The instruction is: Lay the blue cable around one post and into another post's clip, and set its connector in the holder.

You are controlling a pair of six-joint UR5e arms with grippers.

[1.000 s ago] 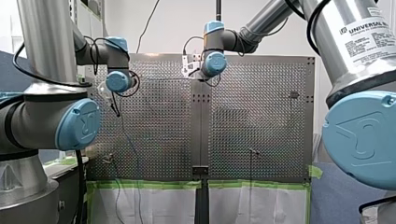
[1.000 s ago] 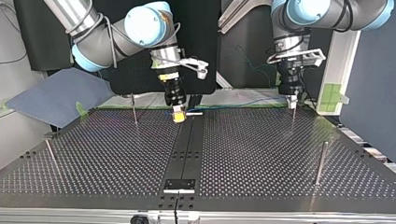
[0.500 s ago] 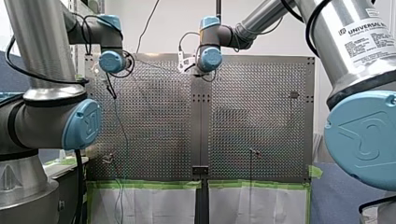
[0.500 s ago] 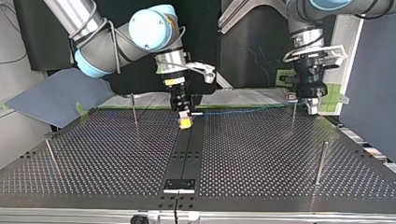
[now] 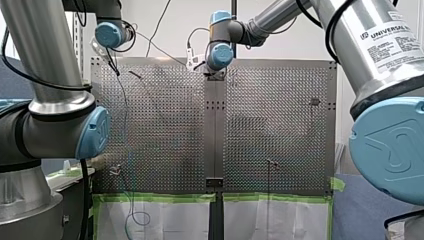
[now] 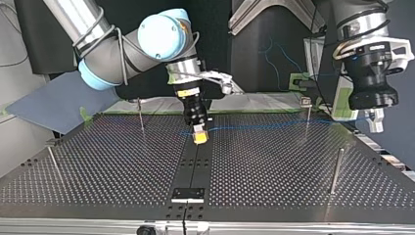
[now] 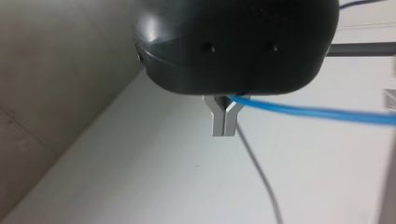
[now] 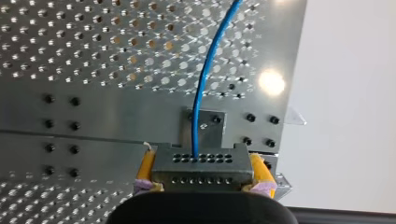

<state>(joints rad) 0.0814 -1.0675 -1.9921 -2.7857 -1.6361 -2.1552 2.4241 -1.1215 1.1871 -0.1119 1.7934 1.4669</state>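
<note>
Tool (image 8: 201, 171) on my right arm (image 5: 382, 55), whose side reads "UNIVERSAL", squeezes the grey connector (image 8: 201, 161) between yellow pads (image 8: 145, 167) over the tabletop (image 6: 293, 166). My left tool (image 7: 223, 133) is pinched shut, with the blue cable (image 7: 317, 112) in its fork.

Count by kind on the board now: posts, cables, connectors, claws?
posts: 4
blue cable: 1
connector: 1
claws, left claw and right claw: 2
Total: 8
</note>
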